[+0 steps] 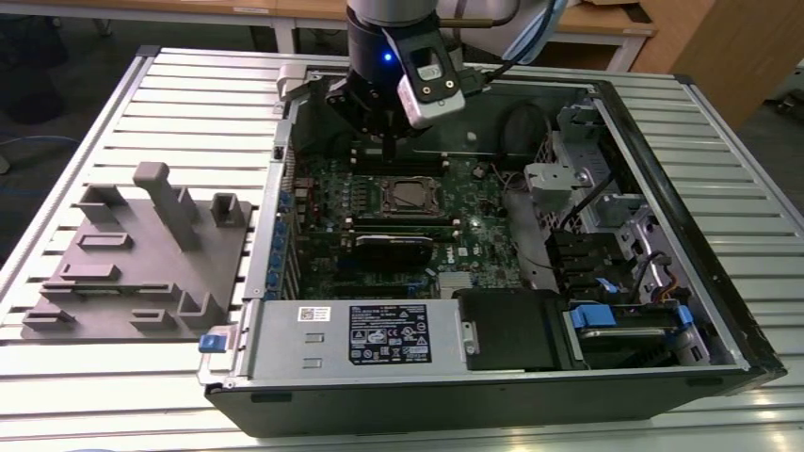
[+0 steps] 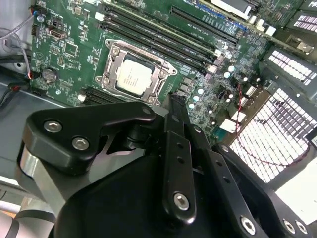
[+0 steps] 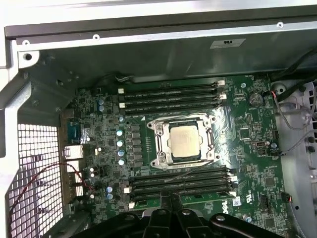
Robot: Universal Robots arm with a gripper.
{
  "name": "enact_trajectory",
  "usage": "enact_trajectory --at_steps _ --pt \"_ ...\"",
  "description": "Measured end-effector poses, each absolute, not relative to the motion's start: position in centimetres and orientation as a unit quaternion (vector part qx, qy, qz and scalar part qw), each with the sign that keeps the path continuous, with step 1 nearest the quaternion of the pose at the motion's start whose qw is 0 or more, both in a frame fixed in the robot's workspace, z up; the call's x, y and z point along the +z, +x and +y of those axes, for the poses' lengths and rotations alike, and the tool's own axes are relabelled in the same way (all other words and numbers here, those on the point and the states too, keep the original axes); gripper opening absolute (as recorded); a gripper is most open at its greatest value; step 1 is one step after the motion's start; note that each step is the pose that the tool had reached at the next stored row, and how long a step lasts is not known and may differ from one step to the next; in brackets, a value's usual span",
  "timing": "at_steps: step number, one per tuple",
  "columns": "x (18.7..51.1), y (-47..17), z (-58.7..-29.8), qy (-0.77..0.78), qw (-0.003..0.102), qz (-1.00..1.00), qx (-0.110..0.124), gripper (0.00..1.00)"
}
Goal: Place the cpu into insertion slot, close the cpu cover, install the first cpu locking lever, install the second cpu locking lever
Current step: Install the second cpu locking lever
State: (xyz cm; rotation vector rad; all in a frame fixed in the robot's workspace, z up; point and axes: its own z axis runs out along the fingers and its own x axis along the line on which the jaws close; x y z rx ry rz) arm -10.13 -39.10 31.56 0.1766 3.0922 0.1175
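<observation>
First wrist view: the cpu [image 3: 186,142] sits seated in the insertion slot [image 3: 159,144], the cpu cover [image 3: 212,144] lowered flat around it, while the empty gripper [image 3: 170,201], fingers pressed together, hovers above nearby memory slots [image 3: 178,181].

The cpu [image 3: 185,141] sits in the insertion slot [image 3: 159,144], memory slots [image 3: 171,94] on both sides.

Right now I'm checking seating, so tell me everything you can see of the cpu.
The cpu is a small flat square chip with a pale silvery metal top, faintly printed. It lies flat in the insertion slot on the green motherboard, between banks of long black memory slots. The cpu cover, a metal frame, lies down around its edges. The claw hovers apart from it, touching nothing.
</observation>
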Motion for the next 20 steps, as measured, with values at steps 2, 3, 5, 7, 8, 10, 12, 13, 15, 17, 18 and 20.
enact_trajectory --at_steps 2,3,5,7,8,10,12,13,15,17,18,20 --pt "31.6 -10.1 -39.1 0.057 0.021 0.997 0.038 0.10" --pt "31.6 -10.1 -39.1 0.057 0.021 0.997 0.038 0.10" --pt "31.5 -9.9 -39.1 0.057 0.021 0.997 0.038 0.10" --pt "31.5 -9.6 -39.1 0.057 0.021 0.997 0.038 0.10" --pt "31.5 -9.5 -39.1 0.057 0.021 0.997 0.038 0.10" --pt "31.4 -9.4 -39.1 0.057 0.021 0.997 0.037 0.10" --pt "31.2 -9.4 -39.1 0.057 0.021 0.998 0.031 0.10" --pt "31.1 -9.4 -39.1 0.057 0.021 0.998 0.029 0.10" --pt "30.8 -9.4 -39.1 0.057 0.022 0.998 0.025 0.10" --pt "30.4 -9.4 -39.1 0.057 0.022 0.998 0.025 0.10" --pt "30.2 -9.4 -39.1 0.057 0.022 0.998 0.025 0.10" --pt "29.9 -9.4 -39.1 0.057 0.022 0.998 0.025 0.10"
